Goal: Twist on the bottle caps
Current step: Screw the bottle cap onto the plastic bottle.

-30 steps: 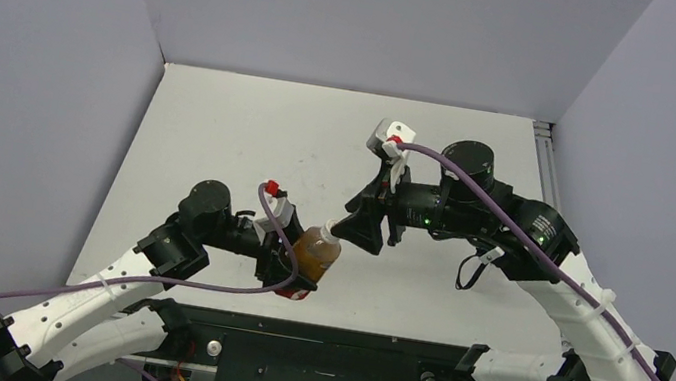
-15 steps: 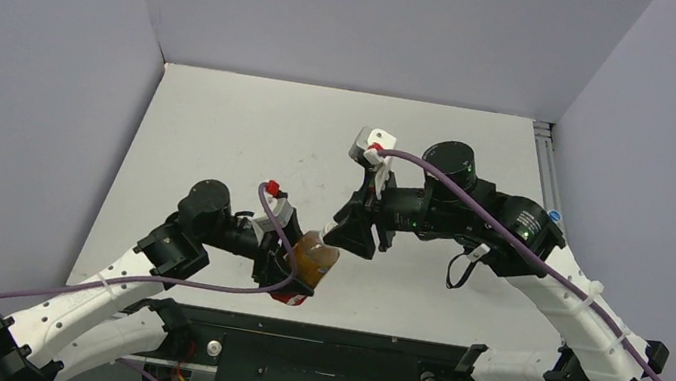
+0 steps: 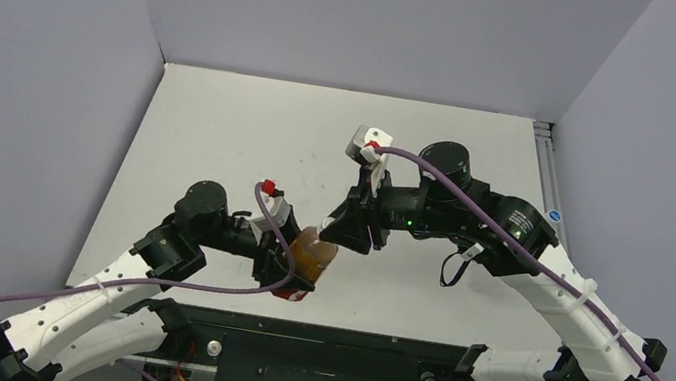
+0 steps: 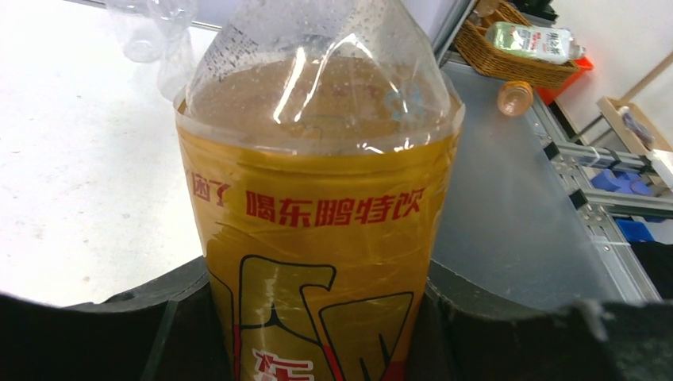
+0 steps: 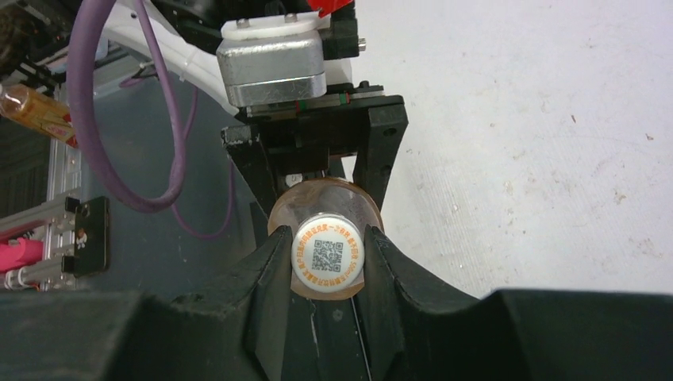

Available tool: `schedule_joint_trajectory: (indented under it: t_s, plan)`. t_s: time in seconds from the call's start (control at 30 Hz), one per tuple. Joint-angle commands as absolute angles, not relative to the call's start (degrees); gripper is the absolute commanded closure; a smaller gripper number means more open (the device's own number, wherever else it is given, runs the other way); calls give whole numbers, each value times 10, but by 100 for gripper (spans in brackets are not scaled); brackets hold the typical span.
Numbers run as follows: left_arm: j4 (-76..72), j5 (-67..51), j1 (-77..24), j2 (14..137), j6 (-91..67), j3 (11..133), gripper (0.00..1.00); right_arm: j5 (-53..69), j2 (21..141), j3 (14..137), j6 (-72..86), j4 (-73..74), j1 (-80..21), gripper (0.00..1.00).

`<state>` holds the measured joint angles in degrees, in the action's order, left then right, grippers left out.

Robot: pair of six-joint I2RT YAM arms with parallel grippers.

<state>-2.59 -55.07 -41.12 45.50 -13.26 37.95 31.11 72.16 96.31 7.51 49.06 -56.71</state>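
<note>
left gripper (image 3: pixel 288 268), part open, clamps the amber bottle (image 4: pixel 317 238) by its body. right gripper (image 3: pixel 344 233) pinches the white cap (image 5: pixel 327 252) on that bottle's neck. risk: a tilted cap cross-threads, or the bottle spins under torque.

bottle (image 4: pixel 317 262): amber, yellow-and-red print | cap (image 5: pixel 327 255): white, QR code

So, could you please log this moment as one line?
left gripper: shut on amber bottle | right gripper: shut on white cap | cap: on bottle mouth, tightness unclear
</note>
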Motion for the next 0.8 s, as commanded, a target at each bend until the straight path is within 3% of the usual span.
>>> schedule_joint_trajectory:
  t_s: [0.0, 0.4, 0.77]
  plan:
    - [-39, -461, -408, 440, -91, 391, 100, 332, 710, 931, 142, 391, -571, 96]
    - [-88, -150, -410, 439, -21, 395, 100, 200, 766, 974, 256, 441, -570, 100]
    - [-130, -6, -426, 467, 20, 392, 100, 55, 825, 1018, 332, 496, -566, 100]
